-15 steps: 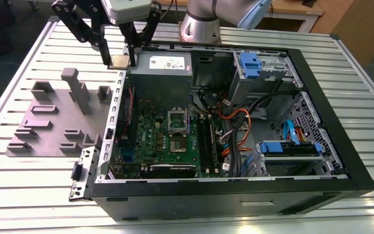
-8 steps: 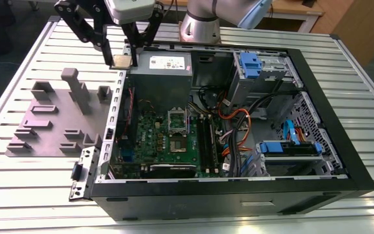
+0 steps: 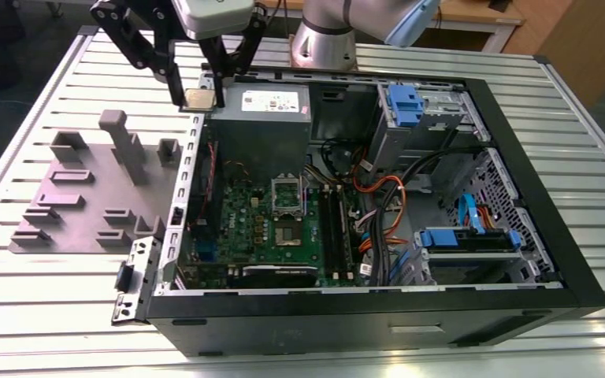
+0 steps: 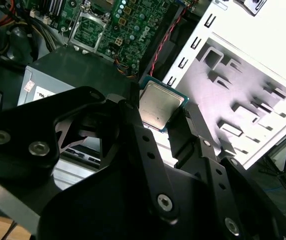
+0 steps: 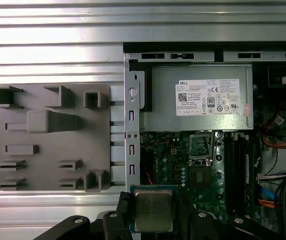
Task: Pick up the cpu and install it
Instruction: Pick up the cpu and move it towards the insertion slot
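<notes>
Grips the cpu (image 3: 199, 99) by its edges, tool (image 3: 201, 96) closed on it. Hangs high over the computer case (image 3: 387, 319) wall, aimed downward.

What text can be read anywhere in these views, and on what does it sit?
White label on the grey power supply: a logo, marks and fine lines, too small to quote reliably.
Green board: white markings, too small to read.
The cpu lid, held in the pincer: no print legible.
Grey fixture: none.
</notes>
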